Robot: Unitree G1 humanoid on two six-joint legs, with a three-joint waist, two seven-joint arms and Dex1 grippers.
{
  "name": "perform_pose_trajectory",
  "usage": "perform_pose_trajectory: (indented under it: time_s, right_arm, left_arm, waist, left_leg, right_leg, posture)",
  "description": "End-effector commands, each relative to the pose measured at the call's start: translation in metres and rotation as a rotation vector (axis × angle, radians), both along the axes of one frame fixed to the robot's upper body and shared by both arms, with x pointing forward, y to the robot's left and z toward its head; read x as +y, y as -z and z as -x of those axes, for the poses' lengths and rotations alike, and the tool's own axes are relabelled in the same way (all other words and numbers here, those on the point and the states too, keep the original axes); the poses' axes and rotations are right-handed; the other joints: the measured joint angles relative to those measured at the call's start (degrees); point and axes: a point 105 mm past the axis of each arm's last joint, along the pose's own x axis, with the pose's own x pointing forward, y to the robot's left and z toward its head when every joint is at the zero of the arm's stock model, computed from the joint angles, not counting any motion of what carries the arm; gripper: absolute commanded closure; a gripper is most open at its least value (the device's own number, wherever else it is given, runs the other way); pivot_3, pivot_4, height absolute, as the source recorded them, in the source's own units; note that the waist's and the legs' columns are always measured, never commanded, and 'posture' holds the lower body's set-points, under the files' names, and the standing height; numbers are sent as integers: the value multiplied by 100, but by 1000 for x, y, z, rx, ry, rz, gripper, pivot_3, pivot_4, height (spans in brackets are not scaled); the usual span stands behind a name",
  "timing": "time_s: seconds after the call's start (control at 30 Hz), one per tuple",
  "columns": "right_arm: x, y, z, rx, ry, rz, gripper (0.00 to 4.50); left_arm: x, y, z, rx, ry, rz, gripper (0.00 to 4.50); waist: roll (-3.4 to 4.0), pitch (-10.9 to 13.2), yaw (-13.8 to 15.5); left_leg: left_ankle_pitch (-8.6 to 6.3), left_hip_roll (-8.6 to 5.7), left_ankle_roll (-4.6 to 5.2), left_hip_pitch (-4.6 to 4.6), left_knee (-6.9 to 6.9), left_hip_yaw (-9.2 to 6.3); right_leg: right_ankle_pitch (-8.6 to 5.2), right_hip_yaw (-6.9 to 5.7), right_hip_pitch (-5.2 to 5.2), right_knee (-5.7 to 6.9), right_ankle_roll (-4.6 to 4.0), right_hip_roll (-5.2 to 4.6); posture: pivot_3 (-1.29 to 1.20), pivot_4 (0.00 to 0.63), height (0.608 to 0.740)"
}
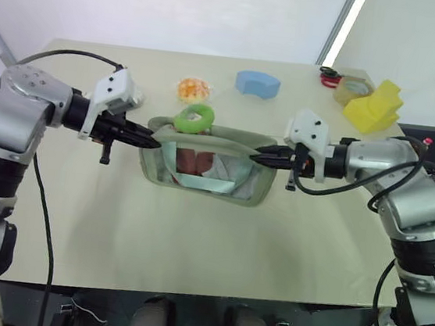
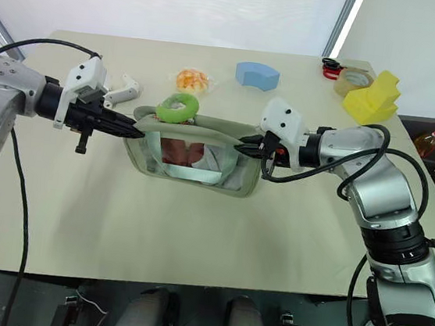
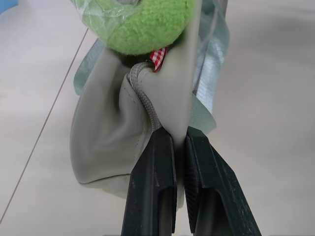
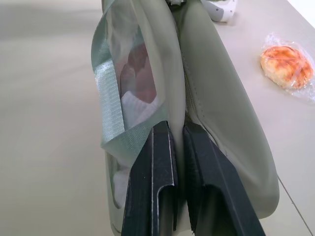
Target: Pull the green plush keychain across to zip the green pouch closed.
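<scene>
Olive fabric is pinched at both ends: your left gripper (image 1: pixel 148 135) and right gripper (image 1: pixel 256 159) clamp the green pouch (image 1: pixel 204 179). Keep one end taut, then take the green plush keychain (image 1: pixel 194 119) at its left top and draw it across.

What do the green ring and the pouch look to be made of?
Green plush keychain: fuzzy pile fabric, matte, soft-looking. Green pouch: smooth olive fabric or faux leather, stitched seams, with a glossy clear plastic window.
</scene>
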Motion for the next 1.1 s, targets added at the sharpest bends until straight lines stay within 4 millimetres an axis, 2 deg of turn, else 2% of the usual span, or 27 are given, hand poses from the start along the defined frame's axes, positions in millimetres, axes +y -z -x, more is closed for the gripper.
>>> perform_pose_trajectory:
  time_s: [0.03,0.1,0.2,0.3,0.47,0.57,0.77,0.93,1.1]
  right_arm:
    - [10,-47,1,-30,-39,-91,2969]
    - [12,-59,-1,1,-45,-131,1941]
    - [17,-81,-6,50,-62,-222,1941]
    - [33,-93,-27,144,-15,-357,1941]
    - [56,-80,-51,276,35,-423,1941]
    - [60,-73,-61,336,68,-432,1941]
    - [69,-58,-52,482,24,-399,1941]
    - [75,-60,-42,564,-23,-418,1941]
    - [79,-55,-43,575,-9,-407,1941]
  left_arm:
    - [-5,-2,3,-28,24,-3,4500]
    - [-6,-2,3,-29,25,-1,4500]
    - [-7,-1,3,-30,29,6,4500]
    - [-7,0,3,-29,32,8,4500]
    - [-7,3,3,-30,37,5,4500]
    - [-8,4,5,-29,41,5,4500]
    - [-7,6,8,-28,40,2,4500]
    - [-7,6,8,-29,39,4,4500]
    - [-9,6,7,-35,44,6,4500]
  waist:
    - [2,1,-3]
    - [2,1,3]
    - [2,1,19]
    - [2,0,-7]
    - [2,-1,-4]
    - [2,0,9]
    - [2,0,-14]
    - [2,0,-15]
    - [2,0,-8]
  left_leg:
    - [0,0,0,0,0,-1]
    - [0,1,0,0,-1,-1]
    - [0,-2,0,-1,-1,2]
    - [0,-5,0,0,1,5]
    - [0,-5,-1,1,0,2]
    - [1,-9,-2,0,1,2]
    - [1,-9,-2,-1,0,-1]
    - [1,-8,-1,0,-1,-1]
    - [1,-8,-1,0,0,-2]
  right_leg:
    - [0,2,-2,1,0,0]
    - [0,-1,-3,4,0,1]
    - [0,-2,-2,10,0,-3]
    - [0,0,-1,9,0,-5]
    - [0,-5,-5,26,0,-4]
    - [0,-4,-4,26,0,-8]
    - [0,-5,-5,27,0,-7]
    - [0,-4,-5,28,0,-7]
    - [0,-5,-5,28,0,-7]
  posture:
    - [0,150,740]
    - [0,150,740]
    - [0,150,740]
    - [0,150,740]
    - [0,150,740]
    - [0,150,740]
    - [0,150,740]
    - [0,150,740]
    - [0,150,740]
